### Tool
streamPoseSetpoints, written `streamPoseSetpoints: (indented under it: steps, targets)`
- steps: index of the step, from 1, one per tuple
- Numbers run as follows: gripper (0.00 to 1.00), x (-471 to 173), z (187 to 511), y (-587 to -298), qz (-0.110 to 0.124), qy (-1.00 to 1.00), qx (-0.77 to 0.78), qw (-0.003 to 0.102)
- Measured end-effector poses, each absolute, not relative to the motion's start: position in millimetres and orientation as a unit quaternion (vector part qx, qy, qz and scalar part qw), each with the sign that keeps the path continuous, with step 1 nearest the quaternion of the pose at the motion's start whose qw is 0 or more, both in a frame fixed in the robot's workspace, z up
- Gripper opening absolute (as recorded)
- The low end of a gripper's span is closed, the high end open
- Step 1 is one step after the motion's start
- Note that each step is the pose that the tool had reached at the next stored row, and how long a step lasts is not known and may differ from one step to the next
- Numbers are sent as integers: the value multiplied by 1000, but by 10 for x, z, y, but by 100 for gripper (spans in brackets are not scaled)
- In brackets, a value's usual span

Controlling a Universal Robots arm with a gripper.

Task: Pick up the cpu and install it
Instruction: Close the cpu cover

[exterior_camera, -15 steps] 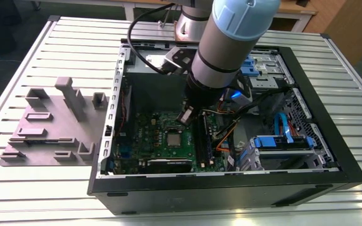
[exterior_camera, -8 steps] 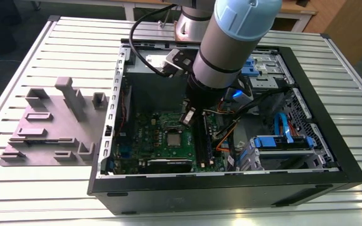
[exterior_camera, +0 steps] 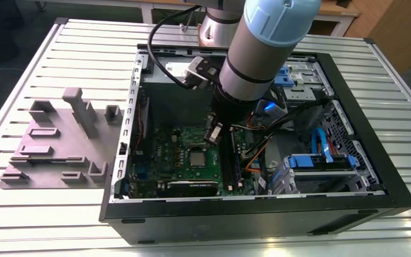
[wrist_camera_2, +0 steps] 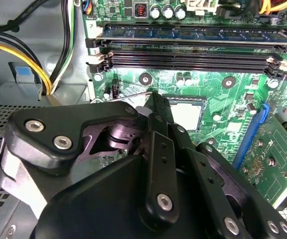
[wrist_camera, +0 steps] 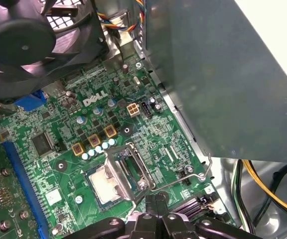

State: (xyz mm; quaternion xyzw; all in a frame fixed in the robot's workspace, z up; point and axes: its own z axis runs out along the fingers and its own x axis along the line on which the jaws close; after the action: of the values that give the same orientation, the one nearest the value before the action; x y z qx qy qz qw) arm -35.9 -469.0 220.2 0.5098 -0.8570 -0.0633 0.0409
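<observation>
I have the gripper [wrist_camera: 156,201] pinched shut, holding nothing, just above the raised socket frame [wrist_camera: 126,169]. The cpu [wrist_camera: 103,183] sits in the socket just beyond the tips. Approx. vertical approach req'd; avoid lever [wrist_camera: 183,179].

A green printed circuit board [wrist_camera: 54,164] in the first wrist view carries a white printed word mark [wrist_camera: 94,99] near its black fan-side edge. In the second wrist view, a small white tag [wrist_camera_2: 90,25] with one character sits at the end of the long black memory slots [wrist_camera_2: 188,55].
</observation>
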Motion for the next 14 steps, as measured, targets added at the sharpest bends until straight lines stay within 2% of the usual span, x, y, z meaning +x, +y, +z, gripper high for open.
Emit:
streamPoseSetpoints:
  steps: [14]
  targets:
    - [10, -355, 2190, -4680, -63, -851, 520, 42]
